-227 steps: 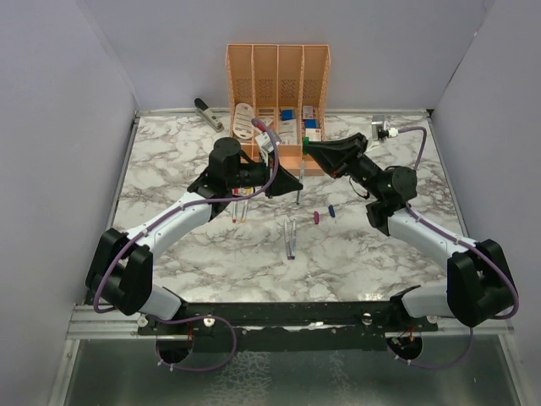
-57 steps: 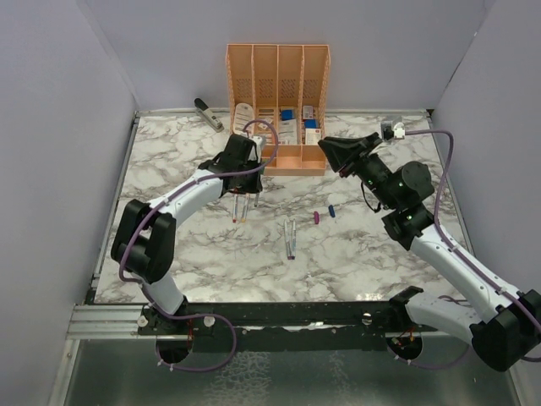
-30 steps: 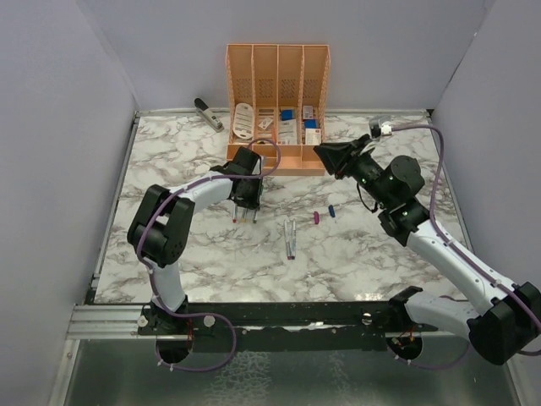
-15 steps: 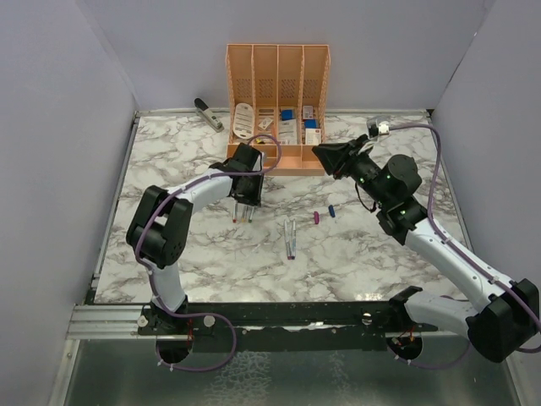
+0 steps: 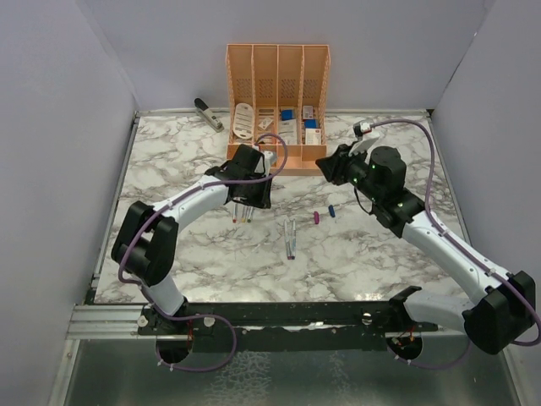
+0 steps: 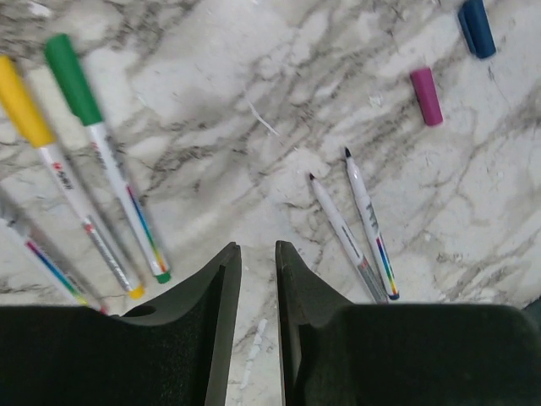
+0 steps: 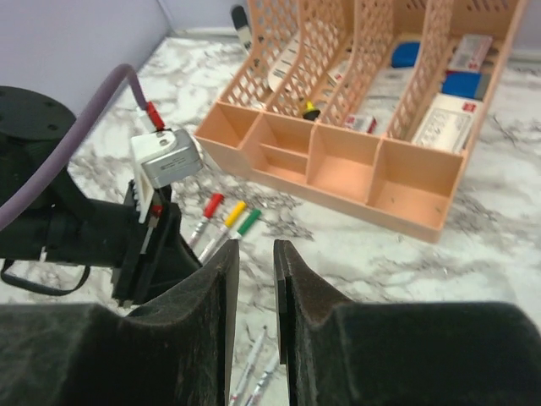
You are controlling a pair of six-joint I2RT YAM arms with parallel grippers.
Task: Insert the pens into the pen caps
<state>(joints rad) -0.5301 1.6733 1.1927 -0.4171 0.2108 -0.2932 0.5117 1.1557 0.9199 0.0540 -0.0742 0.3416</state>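
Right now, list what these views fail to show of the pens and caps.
Left wrist view: thin grey pen at the left edge, cap end cut off, other end behind the left gripper.
Left wrist view: dark blue plastic cap, clipped by the top edge.
Right wrist view: two uncapped whitish pens, cut off by the bottom edge.
Top view: red-, yellow- and green-capped pens, partly under the left gripper.

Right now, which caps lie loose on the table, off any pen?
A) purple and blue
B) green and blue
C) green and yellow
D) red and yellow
A: the purple cap and blue cap lie alone beyond the two uncapped pens, while the green cap and yellow cap sit on pens.
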